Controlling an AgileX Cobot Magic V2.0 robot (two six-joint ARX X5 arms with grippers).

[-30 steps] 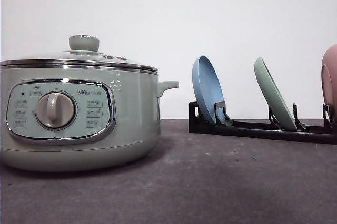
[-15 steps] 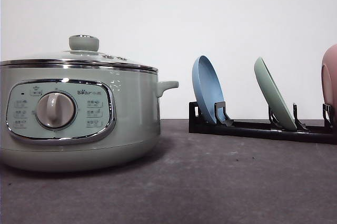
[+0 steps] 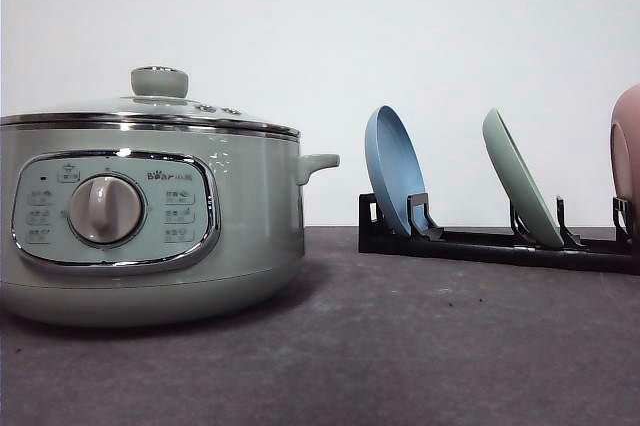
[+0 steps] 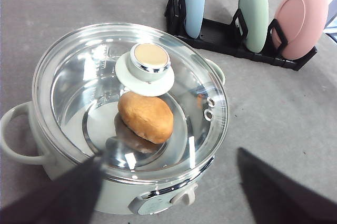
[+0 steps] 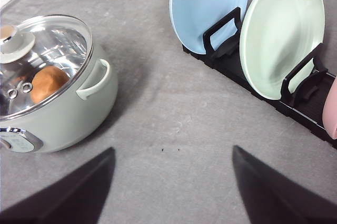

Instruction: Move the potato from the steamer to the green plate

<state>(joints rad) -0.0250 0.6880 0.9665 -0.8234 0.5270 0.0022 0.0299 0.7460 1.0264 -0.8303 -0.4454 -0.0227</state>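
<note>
here the steamer [image 3: 150, 221] sits on the dark grey table [image 3: 420, 346] at the left of the front view, its control panel and dial facing the camera and its glass lid [image 4: 131, 98] closed, knob on top. through the lid, in the left wrist view, the potato [image 4: 146, 117] lies inside the pot on the shiny floor, just under and beside the lid knob [image 4: 150, 61]; the right wrist view catches it too as an orange lump [image 5: 48, 83] behind the glass.

to the right of the steamer and well apart from it stands a black dish rack [image 3: 480, 244] near the wall. the blue plate [image 3: 393, 171] leans in its first slot, the green plate [image 3: 520, 178] stands tilted in the next slot, and a pink dish [image 4: 300, 20] sits at the far end, touching neither of the others. the green plate [image 5: 281, 34] carries nothing.

the left gripper [image 4: 168, 192] hangs in front of the steamer, short of it, its two dark fingers [image 4: 63, 192] spread wide apart and holding nothing. the right gripper [image 5: 171, 192] hangs well in front of the pot and the rack, fingers [image 5: 279, 192] likewise spread wide and with nothing between them.
</note>
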